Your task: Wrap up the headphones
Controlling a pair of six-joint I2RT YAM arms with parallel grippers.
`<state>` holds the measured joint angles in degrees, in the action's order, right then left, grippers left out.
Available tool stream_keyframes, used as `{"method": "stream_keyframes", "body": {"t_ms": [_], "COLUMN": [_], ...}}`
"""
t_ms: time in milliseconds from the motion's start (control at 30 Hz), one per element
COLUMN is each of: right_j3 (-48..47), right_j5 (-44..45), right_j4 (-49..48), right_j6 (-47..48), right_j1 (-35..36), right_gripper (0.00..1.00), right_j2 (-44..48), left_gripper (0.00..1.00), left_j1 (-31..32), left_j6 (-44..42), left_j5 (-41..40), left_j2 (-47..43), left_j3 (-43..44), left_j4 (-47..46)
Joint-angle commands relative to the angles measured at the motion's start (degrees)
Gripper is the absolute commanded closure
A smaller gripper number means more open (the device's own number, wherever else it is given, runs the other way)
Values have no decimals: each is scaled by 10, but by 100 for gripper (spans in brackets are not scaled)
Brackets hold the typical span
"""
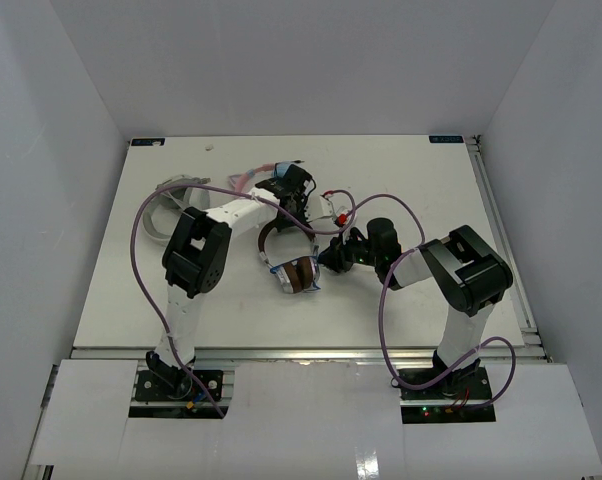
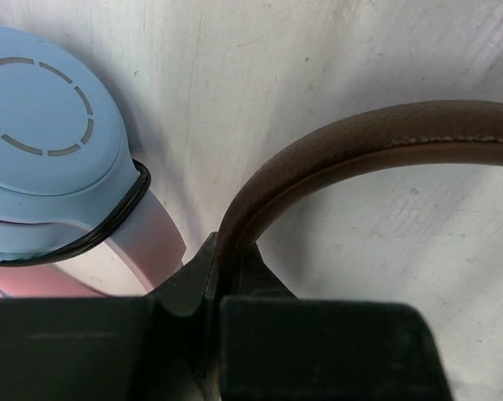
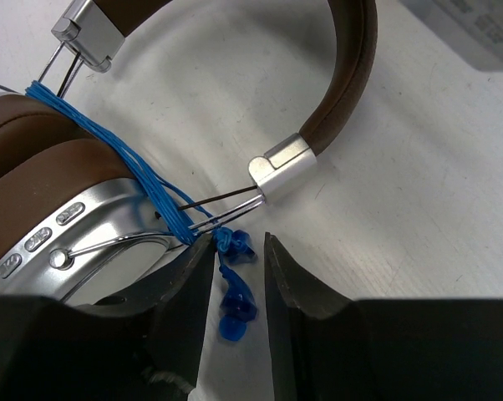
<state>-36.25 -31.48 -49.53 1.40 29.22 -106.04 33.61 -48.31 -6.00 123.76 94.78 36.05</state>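
The headphones [image 1: 291, 268] lie at mid-table with the dark brown headband [image 2: 360, 142] arching up from the ear cups. My left gripper [image 2: 222, 261] is shut on the headband near the middle of its arch. In the right wrist view the silver cup [image 3: 84, 242] and brown pad sit at the left, with the blue cable [image 3: 109, 142] wound in several turns over the cup's wire yoke. The cable's blue plug end [image 3: 235, 305] lies on the table between the fingers of my right gripper [image 3: 239, 251], which is open around it.
A pink cat-ear pair with a light blue cup [image 2: 43, 159] lies just left of my left gripper, and shows in the top view [image 1: 256, 178]. A grey-white pair [image 1: 166, 205] lies at the far left.
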Motion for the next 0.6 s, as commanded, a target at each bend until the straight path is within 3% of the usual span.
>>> {"method": "stream_keyframes", "body": {"t_ms": [0, 167, 367, 567], "right_j3": [-19, -12, 1, 19], "right_j5": [-28, 1, 26, 55], "right_j4": [-39, -37, -18, 19], "right_j6": [-7, -22, -35, -39], "right_j1": [4, 3, -1, -3], "right_gripper": [62, 60, 55, 48], "right_j2": [7, 27, 70, 116], "left_gripper": [86, 74, 69, 53], "left_j1": [2, 2, 1, -3], "left_j6": [10, 18, 26, 51], "left_j5": [-62, -73, -76, -67], "left_j2": [15, 8, 3, -4], "left_j3": [8, 10, 7, 11], "left_j4": [-3, -4, -10, -10]}}
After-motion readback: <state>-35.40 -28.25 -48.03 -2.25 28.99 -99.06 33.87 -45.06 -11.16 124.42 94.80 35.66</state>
